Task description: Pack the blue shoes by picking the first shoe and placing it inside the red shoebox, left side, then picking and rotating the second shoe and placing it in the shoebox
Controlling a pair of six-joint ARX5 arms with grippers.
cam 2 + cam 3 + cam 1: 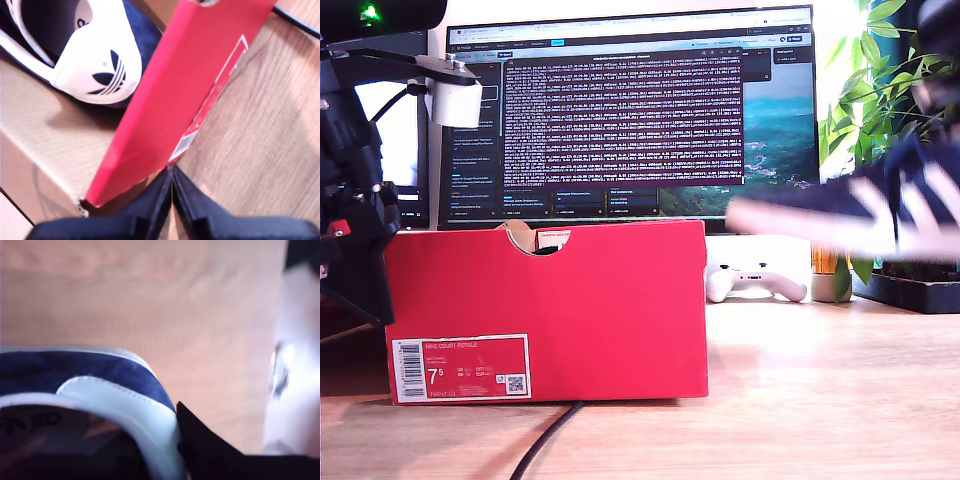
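The red shoebox [545, 310] stands on the wooden table, its white "7.5" label [460, 368] facing the exterior camera. One blue shoe [97, 60] lies inside on the brown cardboard floor, its white heel tab showing. My first gripper [171, 187] hovers shut and empty over the red shoebox wall [190, 80]; its black arm [350, 230] is at the exterior view's left. The other blue shoe [850, 205] hangs blurred in the air at the exterior view's right. My second gripper [170, 445] is shut on this shoe's heel collar [125, 405].
A monitor [630, 110] stands behind the box. A white game controller [755, 280] and a potted plant [880, 100] sit at the back on the exterior view's right. A black cable [545, 445] runs from under the box toward the table's front edge.
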